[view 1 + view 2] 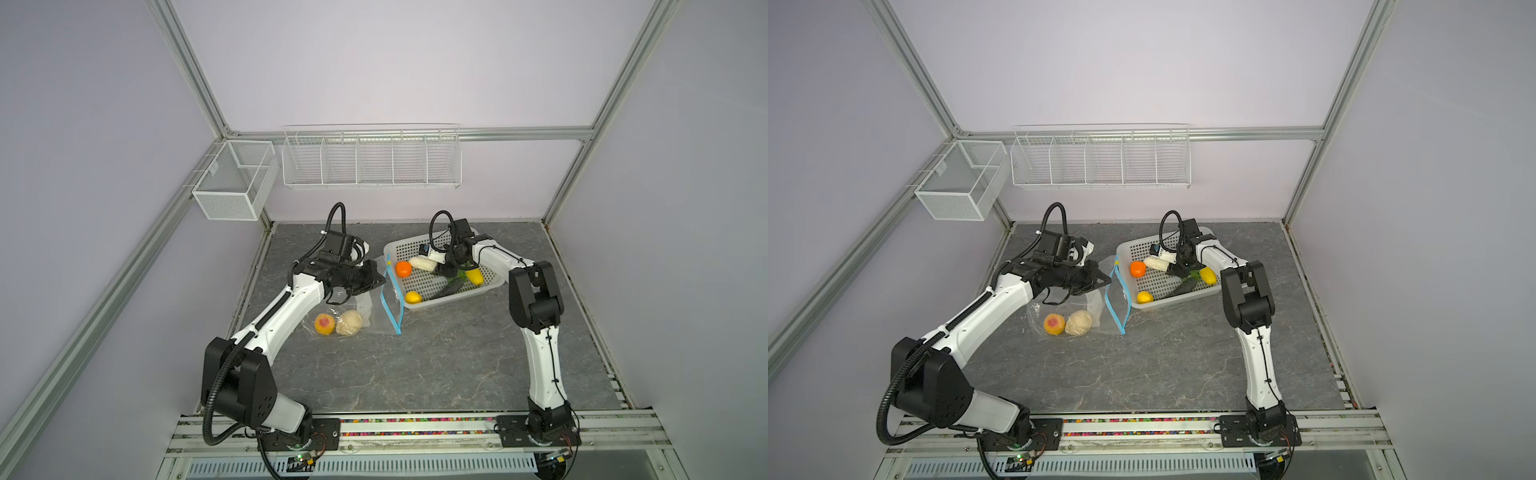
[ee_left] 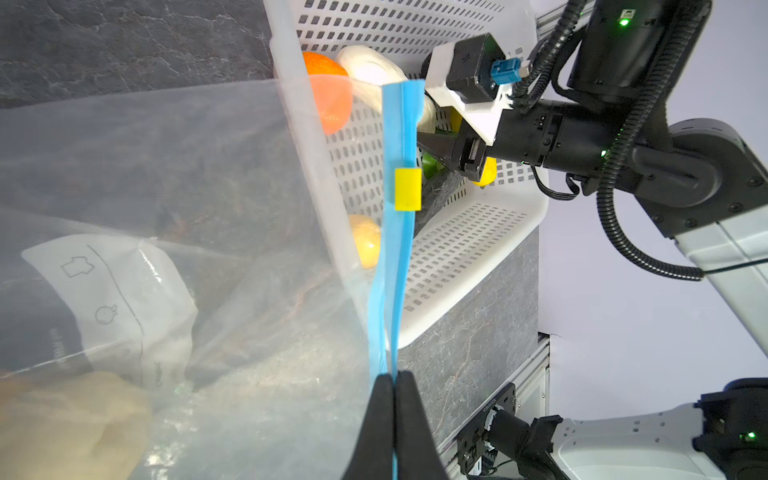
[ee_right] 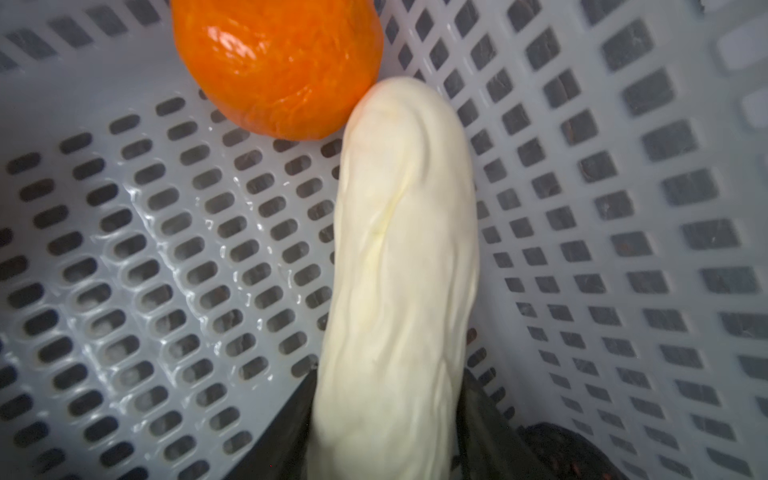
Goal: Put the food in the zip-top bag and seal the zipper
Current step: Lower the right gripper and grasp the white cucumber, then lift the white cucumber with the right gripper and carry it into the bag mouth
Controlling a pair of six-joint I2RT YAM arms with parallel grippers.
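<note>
Left gripper fingertips pinched together on zipper, lifting zip-top bag mouth edge just beside basket; yellow slider partway along strip; peach-like fruit and beige piece inside bag; right gripper fingers flank cream-white piece on basket floor, its tip touching orange; whether squeezing yet, cannot tell; risks: end-on grip lets long piece swing or slip; narrow mouth gap may snag it; snag could tug strip from left pinch.

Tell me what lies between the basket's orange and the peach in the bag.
The basket's wall and the blue zipper, in both top views.
</note>
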